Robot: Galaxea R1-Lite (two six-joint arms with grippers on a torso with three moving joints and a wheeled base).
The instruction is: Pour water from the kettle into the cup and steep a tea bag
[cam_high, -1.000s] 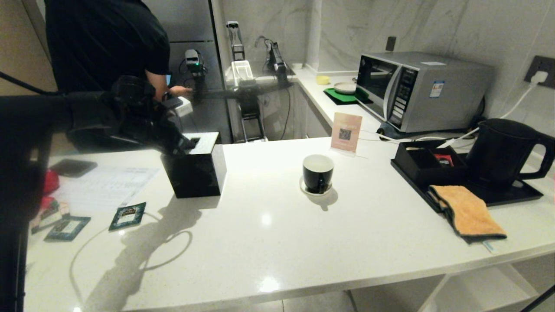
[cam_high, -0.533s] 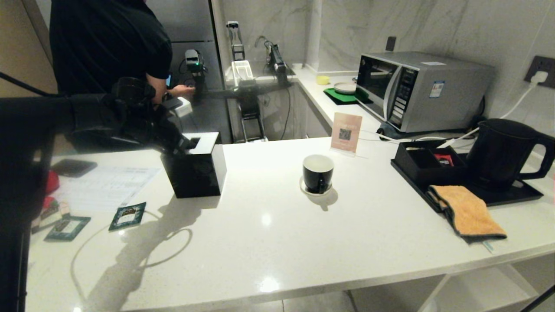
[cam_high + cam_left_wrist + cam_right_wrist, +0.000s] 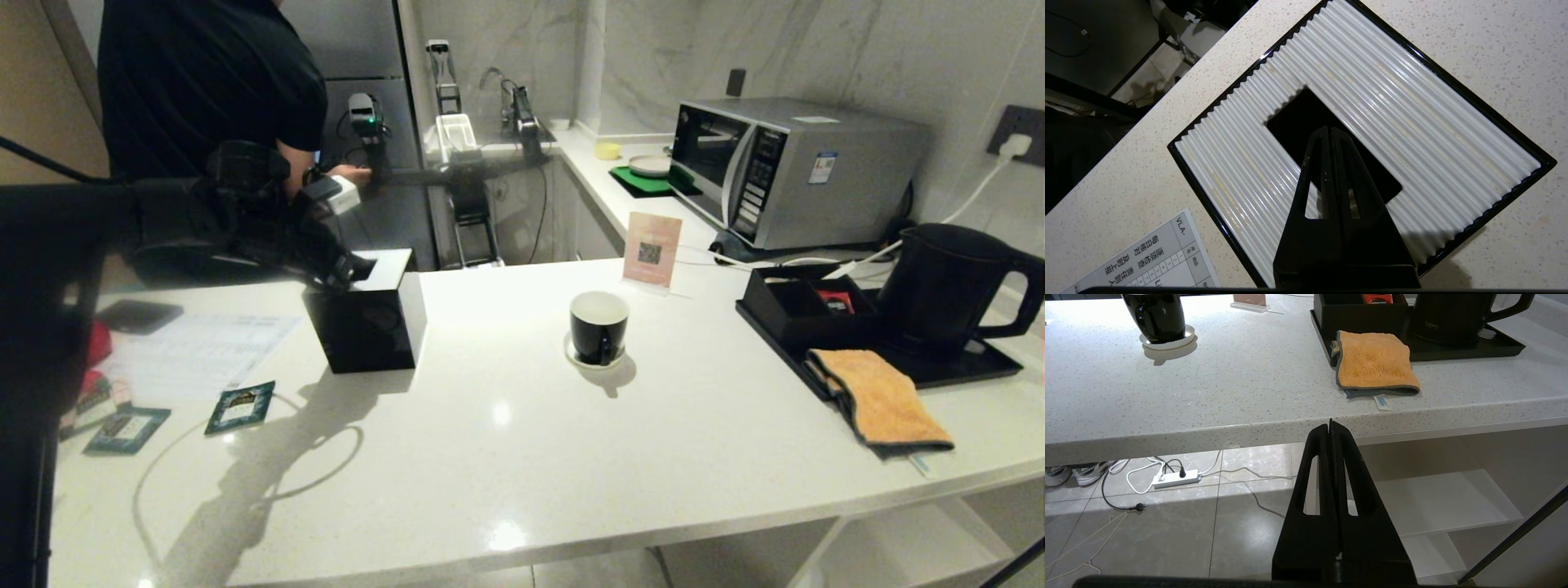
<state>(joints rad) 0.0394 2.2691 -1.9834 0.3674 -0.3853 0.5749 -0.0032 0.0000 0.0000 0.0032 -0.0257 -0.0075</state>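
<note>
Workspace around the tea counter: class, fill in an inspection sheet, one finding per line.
Surface: white speckled counter, glossy.
Job's things: cup on saucer, mid-counter; kettle on black tray at right; tea bags in green sachets at left.
Clutter: black box, orange cloth, paper sheet.
Grippers: left gripper shut above the box's slot; right gripper shut below the counter edge.
Cables: power strip on floor.
Surroundings: microwave, person behind.

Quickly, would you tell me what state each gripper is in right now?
Left gripper: shut, empty, over the tissue box slot.
Right gripper: shut, empty.
</note>
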